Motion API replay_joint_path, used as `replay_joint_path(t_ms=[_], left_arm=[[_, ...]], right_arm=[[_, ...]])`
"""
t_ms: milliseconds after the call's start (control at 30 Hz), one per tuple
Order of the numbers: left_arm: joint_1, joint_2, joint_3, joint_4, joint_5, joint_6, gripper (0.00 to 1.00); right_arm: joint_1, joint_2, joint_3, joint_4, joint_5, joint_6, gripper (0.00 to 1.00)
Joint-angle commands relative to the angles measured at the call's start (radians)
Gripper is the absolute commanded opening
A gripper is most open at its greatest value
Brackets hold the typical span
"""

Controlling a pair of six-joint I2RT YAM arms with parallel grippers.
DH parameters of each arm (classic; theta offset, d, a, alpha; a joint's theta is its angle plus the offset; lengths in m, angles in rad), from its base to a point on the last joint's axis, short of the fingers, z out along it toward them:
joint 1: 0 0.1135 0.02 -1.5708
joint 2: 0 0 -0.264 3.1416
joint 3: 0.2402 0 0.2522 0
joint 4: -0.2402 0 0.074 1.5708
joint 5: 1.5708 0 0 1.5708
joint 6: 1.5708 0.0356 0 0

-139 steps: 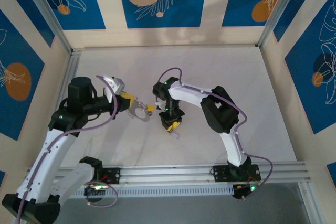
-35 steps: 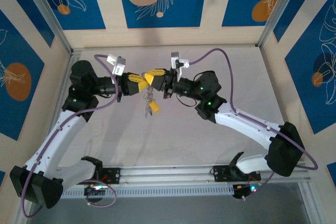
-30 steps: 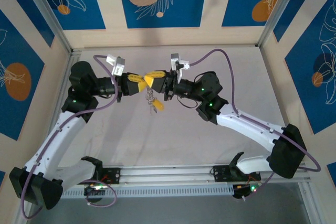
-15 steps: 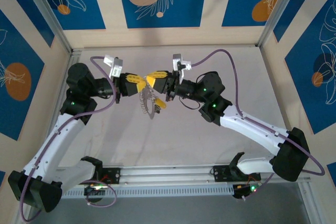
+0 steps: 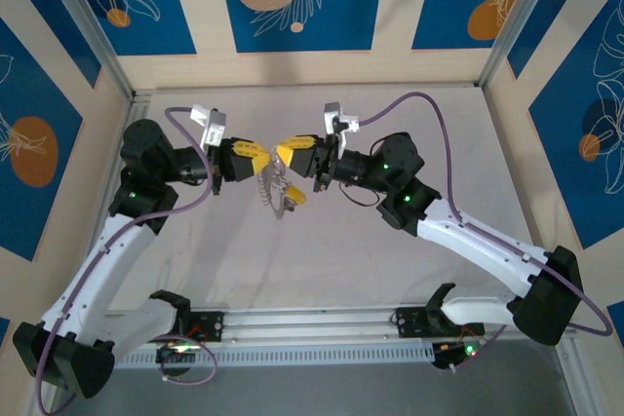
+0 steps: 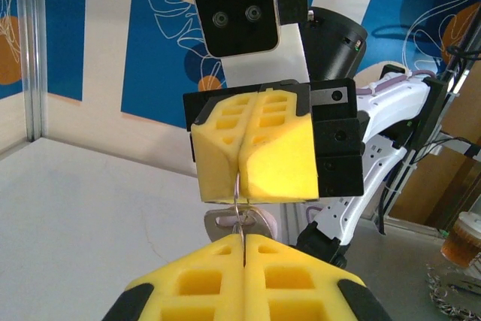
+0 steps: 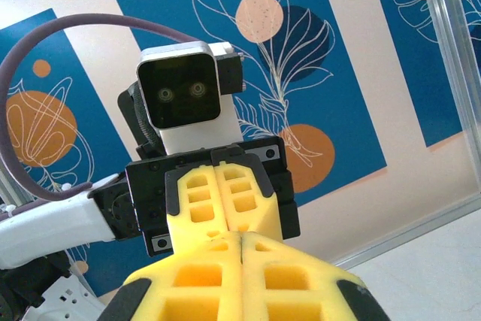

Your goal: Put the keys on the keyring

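Both arms are raised above the table, their yellow fingertips meeting tip to tip. My left gripper point(image 5: 263, 157) and my right gripper point(image 5: 282, 156) are each shut on the thin grey keyring point(image 5: 271, 182), which hangs below them with a yellow tag point(image 5: 293, 198). In the left wrist view the ring's wire point(image 6: 238, 214) runs from the seam of the right gripper point(image 6: 240, 198) down into the seam of the left gripper point(image 6: 245, 237). Behind the wire hangs a silvery key with a pale lilac head point(image 6: 264, 223). The right wrist view has the right gripper point(image 7: 240, 237) touching the left gripper point(image 7: 224, 228); the ring is hidden there.
The pale table point(image 5: 322, 250) lies under the hanging bunch, walled by blue-patterned panels on three sides. An aluminium rail point(image 5: 322, 323) with the arm bases runs along the near edge. Off the table, a cup point(image 6: 464, 234) stands behind the right arm.
Both grippers stay pinched together on the ring. The right arm's elbow has swung outward to the right, the left arm has risen, and the dangling bunch has swayed a little.
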State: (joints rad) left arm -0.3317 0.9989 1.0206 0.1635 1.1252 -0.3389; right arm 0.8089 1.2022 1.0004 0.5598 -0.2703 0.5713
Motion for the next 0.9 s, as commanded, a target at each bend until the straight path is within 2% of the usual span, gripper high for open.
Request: replay_joint_path(t_ms=[0,233,500,867], left_arm=[[0.002,-0.026,0.011,0.019,0.037,0.008,0.00],[0.003,-0.025,0.015,0.016,0.039,0.012,0.00],[0.003,-0.016,0.021,0.028,0.044,0.003,0.00],[0.003,-0.018,0.019,0.038,0.052,-0.006,0.00]], right_arm=[[-0.016,-0.024,0.010,0.003,-0.007,-0.012,0.00],[-0.027,-0.024,0.006,0.014,-0.036,0.000,0.00],[-0.040,-0.019,0.026,-0.023,-0.125,0.001,0.00],[-0.050,-0.028,0.023,-0.030,-0.144,-0.005,0.00]])
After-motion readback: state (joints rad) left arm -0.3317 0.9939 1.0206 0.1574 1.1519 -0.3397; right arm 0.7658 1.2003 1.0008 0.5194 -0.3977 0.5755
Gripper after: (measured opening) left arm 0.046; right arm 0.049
